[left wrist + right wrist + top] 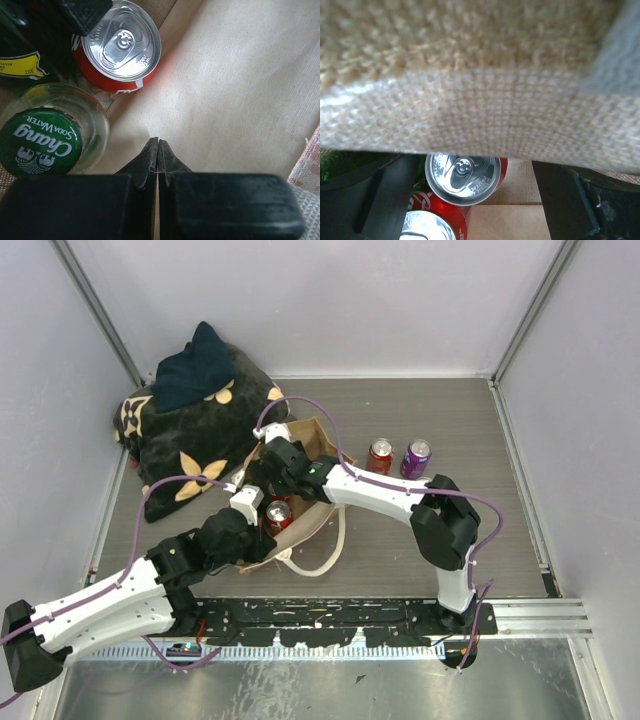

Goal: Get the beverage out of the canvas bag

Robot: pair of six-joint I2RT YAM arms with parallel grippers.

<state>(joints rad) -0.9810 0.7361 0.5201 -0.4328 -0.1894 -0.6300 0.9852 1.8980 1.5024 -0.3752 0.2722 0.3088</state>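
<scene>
The tan canvas bag [318, 437] stands mid-table with its mouth open. My left gripper [244, 508] is at its near-left rim, its fingers pressed together [158, 146] in front of the bag's cream inner wall [235, 85]. Inside are a red can [121, 44], a green-capped Chang soda water bottle [41, 144] and a dark bottle with a yellow label [20, 67]. My right gripper [270, 464] is open inside the bag, with a red can [465, 177] between its fingers [385, 200]. A second red can [430, 225] stands beside it. A cream woven handle [470, 100] hides the fingertips.
A red can [380, 455] and a purple can [416, 457] stand on the table right of the bag. A black cushion with tan flower marks [190, 435] lies at the back left, with a dark blue cloth [195, 370] on it. A cream handle loop [330, 545] hangs toward me.
</scene>
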